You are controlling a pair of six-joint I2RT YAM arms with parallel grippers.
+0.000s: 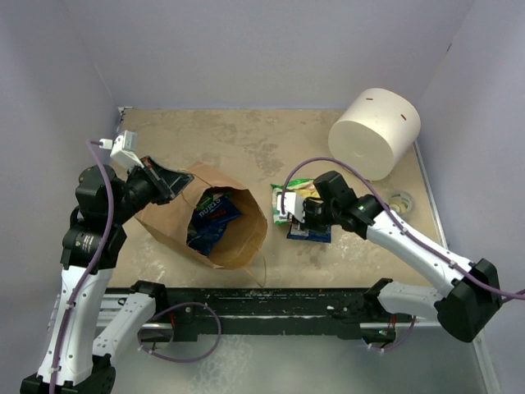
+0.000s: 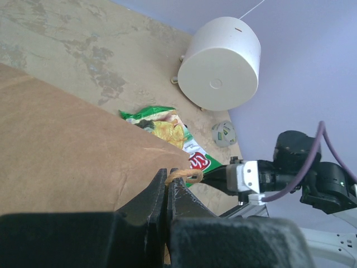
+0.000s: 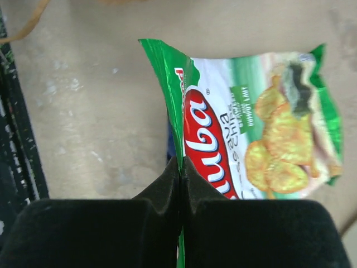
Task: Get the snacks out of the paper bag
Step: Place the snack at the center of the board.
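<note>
Brown kraft paper bag (image 1: 168,230) lies on its side on the bench (image 1: 230,135), left of the middle, its wide mouth gaping toward the near right. Inside it, against the lower wall, sits a blue packet (image 1: 212,217) with white lettering; whether more lie under it cannot be told. The left hand (image 1: 168,182) is at the bag's far left rim, its fingers pressed fully together on a thin tan handle (image 2: 181,176) that loops out. Outside the bag, to its right, a green chip packet (image 3: 256,128) with a red logo is held up off the bench. The right hand (image 3: 180,167) has its pads closed tight on that packet's near edge. A dark blue packet (image 1: 312,234) lies partly beneath the green one. Farther back right stand a white cylinder (image 1: 375,131) and, near it, a roll of tape (image 1: 400,199).
</note>
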